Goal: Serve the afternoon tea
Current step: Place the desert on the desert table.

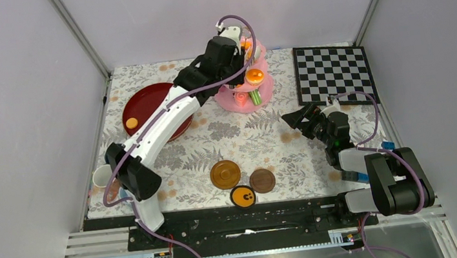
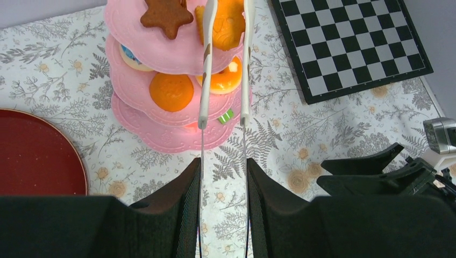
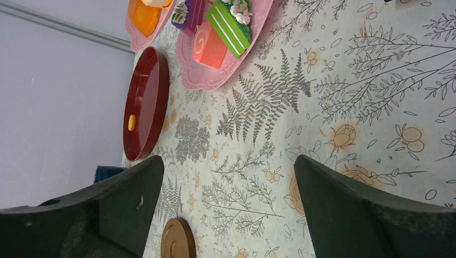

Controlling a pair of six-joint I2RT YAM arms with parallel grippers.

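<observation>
Left end effector (image 2: 223,167), part-closed, clamps white tongs (image 2: 204,80) whose arms flank an orange pastry (image 2: 226,24) on the top tier of the pink cake stand (image 2: 161,141), beside the star biscuit (image 2: 165,13). That stand sits at the worktop's (image 1: 259,132) 12 o'clock, near the far edge. Red tray (image 1: 141,100) at 10, chessboard (image 1: 334,73) at 2, brown saucers (image 1: 225,174) at 6 by the near edge. Right end effector (image 3: 228,164), spread wide and empty, hovers at 3 over bare fern-print cloth.

Soft, even light fills all three views; shadows are faint. The red tray (image 3: 148,97), beyond the right jaws, carries a mild sheen. Ahead of the left jaws, tongs (image 2: 246,64) and cake stand (image 2: 161,135) look sharp; the near black fingers (image 2: 180,220) blur slightly.
</observation>
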